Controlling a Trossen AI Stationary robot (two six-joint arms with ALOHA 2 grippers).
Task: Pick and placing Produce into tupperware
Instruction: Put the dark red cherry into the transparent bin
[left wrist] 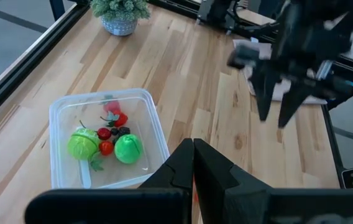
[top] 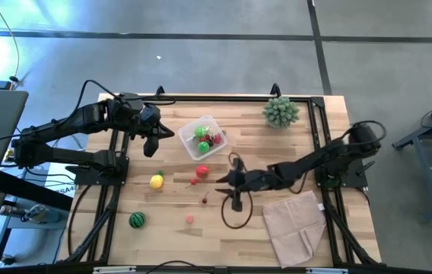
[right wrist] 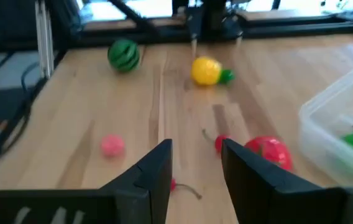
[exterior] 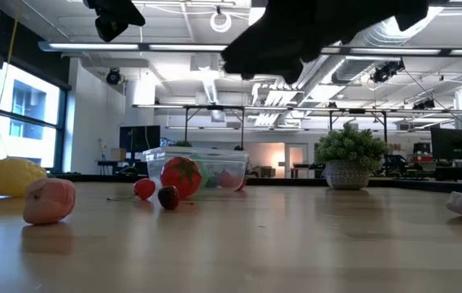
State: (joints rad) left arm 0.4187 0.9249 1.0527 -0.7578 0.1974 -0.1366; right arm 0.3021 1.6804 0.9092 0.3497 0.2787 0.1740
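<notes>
The clear tupperware (top: 204, 137) stands at the table's far middle with green rounds and small red berries inside (left wrist: 105, 143). On the wood lie a red tomato (top: 202, 171), a yellow pineapple (top: 157, 181), a striped green melon (top: 137, 220), a pink fruit (top: 190, 219) and two small berries (top: 195, 181). My right gripper (top: 220, 181) hovers open just right of the tomato (right wrist: 268, 152), with nothing between its fingers (right wrist: 195, 168). My left gripper (top: 155, 142) waits shut, left of the tupperware.
A spiky pale-green plant ball in a pot (top: 281, 112) stands at the far right. A beige folded cloth (top: 296, 226) lies at the near right. A black cable loop (top: 235, 209) lies under my right arm. Metal frame rails run along the table's sides.
</notes>
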